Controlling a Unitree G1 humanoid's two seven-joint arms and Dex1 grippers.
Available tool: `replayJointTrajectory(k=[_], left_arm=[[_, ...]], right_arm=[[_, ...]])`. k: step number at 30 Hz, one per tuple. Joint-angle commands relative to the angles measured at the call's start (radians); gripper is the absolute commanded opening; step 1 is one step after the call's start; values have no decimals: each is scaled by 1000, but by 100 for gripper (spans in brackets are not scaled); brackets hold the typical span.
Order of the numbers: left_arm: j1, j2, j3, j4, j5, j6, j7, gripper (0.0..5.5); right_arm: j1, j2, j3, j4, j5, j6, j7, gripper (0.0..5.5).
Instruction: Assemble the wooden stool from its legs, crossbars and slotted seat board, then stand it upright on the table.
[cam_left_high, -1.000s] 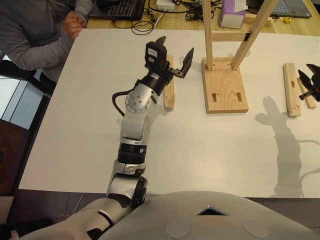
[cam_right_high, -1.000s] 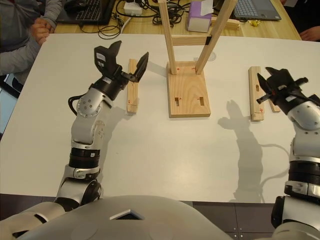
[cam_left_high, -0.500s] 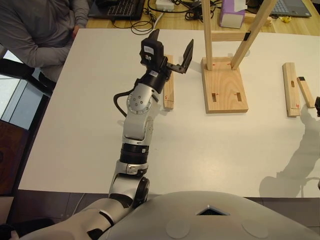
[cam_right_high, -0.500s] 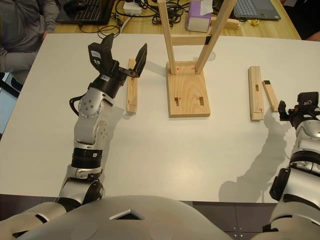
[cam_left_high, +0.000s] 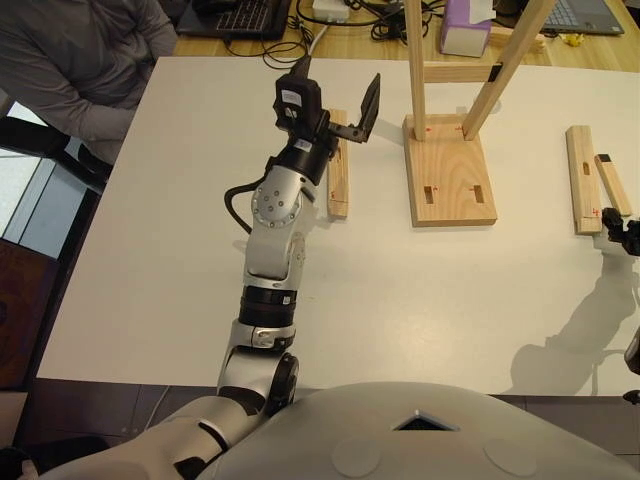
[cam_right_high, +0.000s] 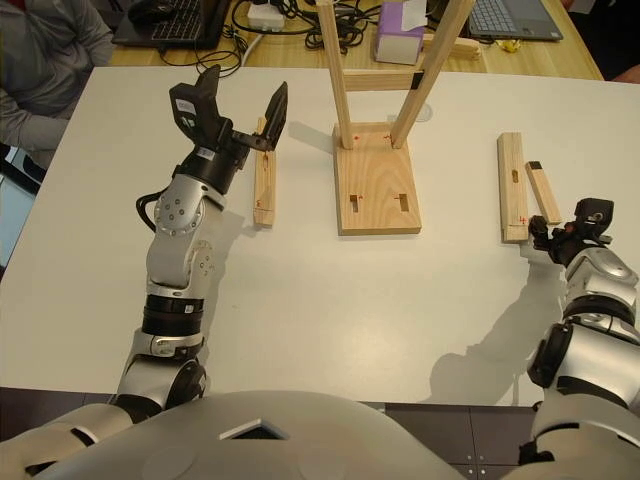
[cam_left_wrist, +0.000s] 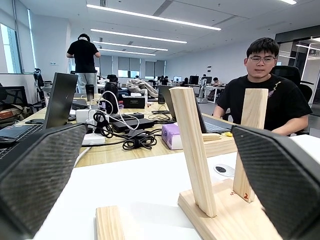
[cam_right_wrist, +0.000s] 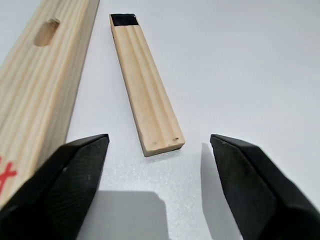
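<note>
The slotted seat board (cam_left_high: 449, 170) lies flat mid-table with two legs (cam_left_high: 415, 60) standing in it, joined by a crossbar (cam_right_high: 385, 80). My left gripper (cam_left_high: 338, 85) is open and raised over the far end of a loose leg (cam_left_high: 339, 170), holding nothing. In the left wrist view the gripper (cam_left_wrist: 160, 129) faces the upright legs (cam_left_wrist: 192, 150), with the loose leg (cam_left_wrist: 112, 225) below. At the right lie a slotted leg (cam_left_high: 582, 180) and a short crossbar (cam_left_high: 611, 184). My right gripper (cam_right_high: 540, 240) sits low and open just before that crossbar's (cam_right_wrist: 145, 95) near end, beside the slotted leg (cam_right_wrist: 45, 85).
A second desk behind the table holds laptops, cables and a purple box (cam_left_high: 465, 25). A person (cam_left_high: 70, 60) sits at the table's far left corner. The near half of the white table (cam_left_high: 400, 300) is bare.
My right gripper drew back from above the slotted leg and short crossbar and dropped low near their close ends. My left gripper lifted and tilted slightly toward the far side.
</note>
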Motion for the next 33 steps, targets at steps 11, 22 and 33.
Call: replayJointTrajectory(k=[11,22,33], left_arm=[[-23,-8,0,11,-4,-8,9,540],[-50,10,44,11,-11,-40,23,540],[-309,407,137,-45,11,-23,-207,540]], right_arm=[[-29,60,29,35,-14,84,6,158],[-55,77,-26,-100,47,-93,-74,128],[-168,-253,160,-891,-137,-287,155,128]])
